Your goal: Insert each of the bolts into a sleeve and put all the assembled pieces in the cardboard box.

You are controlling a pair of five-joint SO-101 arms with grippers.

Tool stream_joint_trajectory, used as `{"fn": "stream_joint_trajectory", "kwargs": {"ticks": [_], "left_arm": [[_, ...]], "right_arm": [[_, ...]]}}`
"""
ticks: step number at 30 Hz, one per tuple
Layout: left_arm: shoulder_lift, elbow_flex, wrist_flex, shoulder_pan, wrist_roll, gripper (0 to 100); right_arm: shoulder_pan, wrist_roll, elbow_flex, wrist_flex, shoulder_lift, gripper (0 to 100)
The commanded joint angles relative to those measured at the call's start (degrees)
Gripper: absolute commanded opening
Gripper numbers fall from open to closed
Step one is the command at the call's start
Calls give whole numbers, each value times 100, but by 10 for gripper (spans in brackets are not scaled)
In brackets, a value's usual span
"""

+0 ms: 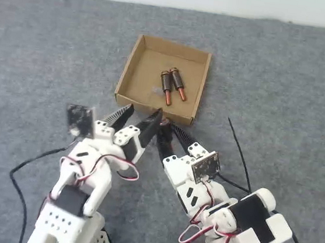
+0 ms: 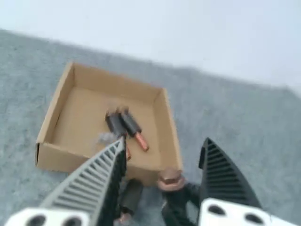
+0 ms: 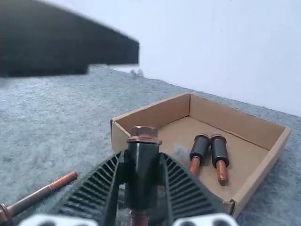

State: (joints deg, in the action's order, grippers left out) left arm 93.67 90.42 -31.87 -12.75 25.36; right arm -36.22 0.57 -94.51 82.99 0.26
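Right gripper (image 3: 142, 162) is clamped tight on a sleeved bolt (image 3: 143, 146), just short of the box (image 1: 128, 68). A bare bolt (image 3: 44, 188) lies on the carpet (image 1: 284, 82) beside it, so I'd say more sleeving to do. Left gripper (image 1: 145, 112) gapes wide, holding nothing, at the near wall. Inside the box: two finished pieces (image 1: 173, 86), side by side.

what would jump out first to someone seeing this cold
The right gripper is clamped on a sleeved bolt, its copper head poking up, just short of the cardboard box. Two assembled pieces lie side by side in the box, and the left gripper stands open beside the right one.
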Motion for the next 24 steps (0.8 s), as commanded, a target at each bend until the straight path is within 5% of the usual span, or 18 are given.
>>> {"fn": "stream_joint_trajectory", "kwargs": {"ticks": [1, 5, 10, 18, 24], "left_arm": [[1213, 127, -281, 62, 26, 242], [809, 198, 246, 440, 35, 204], [536, 215, 519, 967, 35, 9], [536, 435, 484, 2031, 35, 11], [536, 497, -510, 2497, -325, 11]], "right_arm": [[84, 62, 220, -13, -92, 6], [286, 35, 229, -13, -92, 6], [338, 35, 229, 4, -92, 6], [356, 62, 220, -13, -92, 6], [655, 44, 229, -13, -145, 6]]}}
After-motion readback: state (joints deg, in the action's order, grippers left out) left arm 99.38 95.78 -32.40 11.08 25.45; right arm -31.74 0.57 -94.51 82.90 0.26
